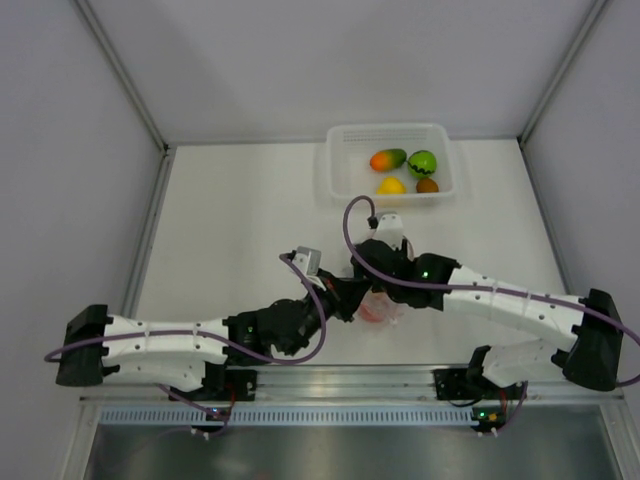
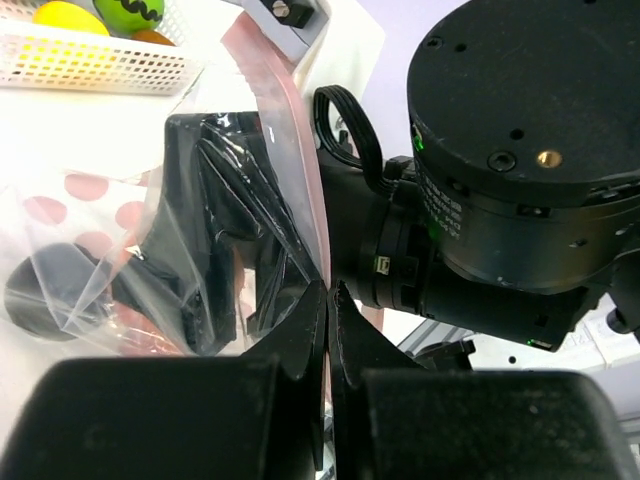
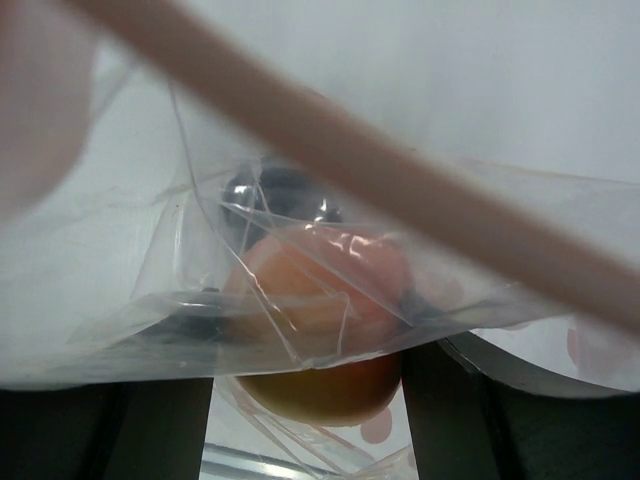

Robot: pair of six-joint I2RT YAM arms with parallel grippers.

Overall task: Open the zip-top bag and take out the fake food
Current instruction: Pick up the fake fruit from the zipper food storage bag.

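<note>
The clear zip-top bag (image 1: 381, 306) lies between the two arms near the table's front. My left gripper (image 2: 328, 290) is shut on the bag's edge by its pink zip strip (image 2: 292, 120). My right gripper (image 3: 310, 405) reaches inside the bag, where its fingers (image 3: 452, 420) are shut on a peach-orange fruit (image 3: 320, 385). A dark purple fruit (image 3: 272, 190) lies deeper in the bag and is also seen in the left wrist view (image 2: 40, 295). The mango (image 1: 388, 159), green fruit (image 1: 422, 163), yellow fruit (image 1: 391, 185) and brown fruit (image 1: 427, 185) lie in the tray.
The white tray (image 1: 337, 180) stands at the back of the table, right of centre. The right arm's wrist (image 2: 520, 170) hangs close beside my left gripper. Grey walls enclose the table on three sides.
</note>
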